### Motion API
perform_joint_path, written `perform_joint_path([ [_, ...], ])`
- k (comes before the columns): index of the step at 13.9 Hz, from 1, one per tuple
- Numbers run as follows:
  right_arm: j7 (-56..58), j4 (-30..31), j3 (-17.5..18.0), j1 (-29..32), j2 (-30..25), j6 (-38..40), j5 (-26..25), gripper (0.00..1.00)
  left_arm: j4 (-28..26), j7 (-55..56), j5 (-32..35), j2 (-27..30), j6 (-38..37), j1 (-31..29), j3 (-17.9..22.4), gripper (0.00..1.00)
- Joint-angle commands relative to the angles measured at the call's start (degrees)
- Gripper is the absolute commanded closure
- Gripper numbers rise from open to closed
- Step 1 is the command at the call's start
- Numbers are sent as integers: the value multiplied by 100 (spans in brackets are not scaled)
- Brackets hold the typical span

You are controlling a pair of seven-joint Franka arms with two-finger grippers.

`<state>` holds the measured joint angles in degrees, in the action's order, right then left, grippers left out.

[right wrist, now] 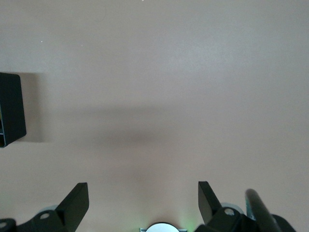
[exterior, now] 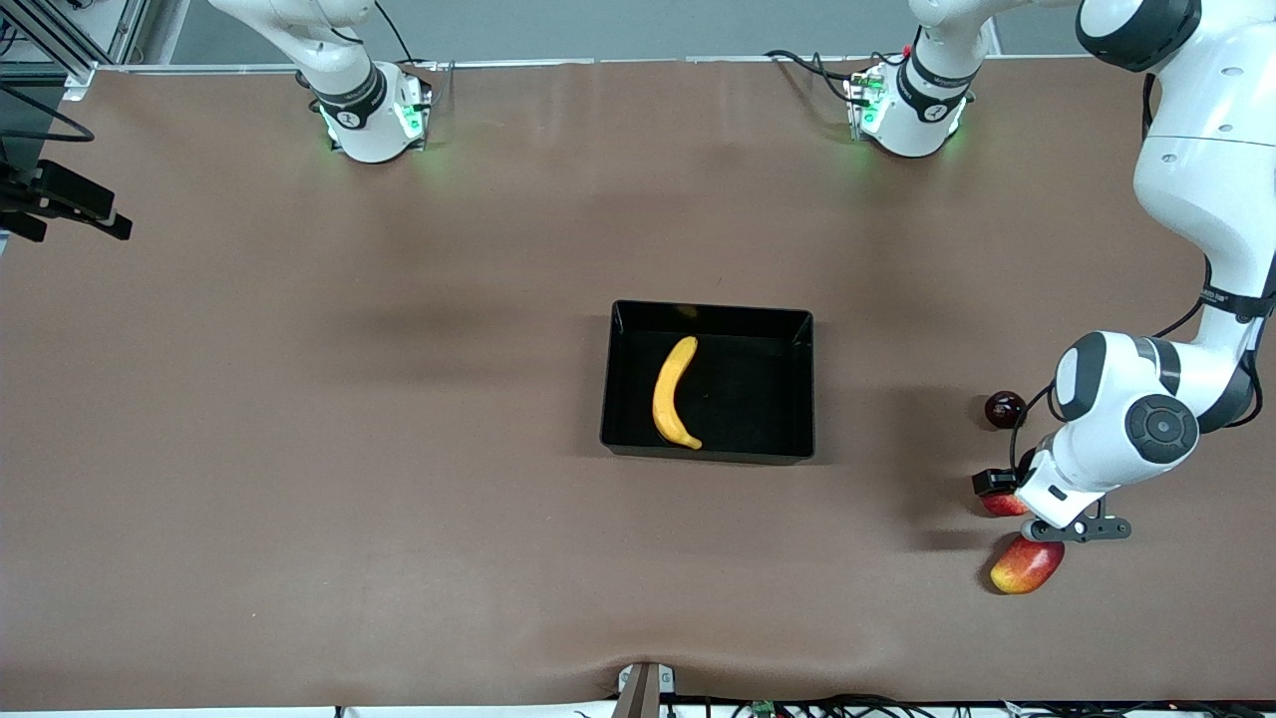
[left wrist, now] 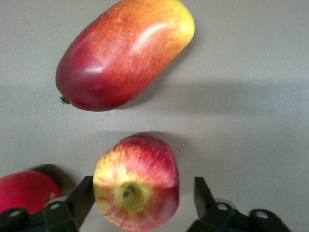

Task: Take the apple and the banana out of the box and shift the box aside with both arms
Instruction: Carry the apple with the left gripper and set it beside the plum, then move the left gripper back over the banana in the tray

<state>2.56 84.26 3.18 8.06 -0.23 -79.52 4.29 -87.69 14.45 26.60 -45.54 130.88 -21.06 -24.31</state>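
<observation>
The yellow banana [exterior: 675, 393] lies in the black box [exterior: 797, 329] in the middle of the table. My left gripper [exterior: 1009, 496] is low at the left arm's end of the table. In the left wrist view the left gripper [left wrist: 144, 182] is open, with the red, yellow-streaked apple [left wrist: 136, 187] between its fingers. One finger [left wrist: 83, 195] is at the apple's side. The other finger [left wrist: 202, 193] stands a little apart from it. The apple [exterior: 1001, 505] is mostly hidden under the hand in the front view. My right gripper [right wrist: 142, 188] is open and empty, high over bare table, and waits.
A red-yellow mango [exterior: 1027, 565] lies close beside the apple, nearer the front camera, and shows in the left wrist view [left wrist: 124, 52]. A dark plum [exterior: 1004, 409] lies farther back. Another red fruit [left wrist: 24, 191] sits beside one left finger. A box corner [right wrist: 9, 108] shows in the right wrist view.
</observation>
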Motion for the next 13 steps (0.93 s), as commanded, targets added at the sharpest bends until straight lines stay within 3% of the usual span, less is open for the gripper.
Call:
perform_joint_path([
  [1, 51, -164, 60, 91, 76, 77, 89, 0, -221, 40, 39, 360, -237, -73, -283, 0],
  [4, 51, -164, 60, 108, 76, 78, 89, 0, -213, 372, 30, 774, -1036, -39, -818, 0],
  [6, 42, -164, 60, 91, 76, 86, 89, 0, -230, 1135, 56, 854, -1589, 14, -1441, 0],
  [8, 51, -164, 60, 91, 76, 86, 89, 0, -231, 2040, 56, 836, -1688, 128, -1996, 0],
  [13, 42, -155, 60, 100, 76, 86, 89, 0, -143, 4177, 153, 608, -1505, 1638, -2034, 0],
])
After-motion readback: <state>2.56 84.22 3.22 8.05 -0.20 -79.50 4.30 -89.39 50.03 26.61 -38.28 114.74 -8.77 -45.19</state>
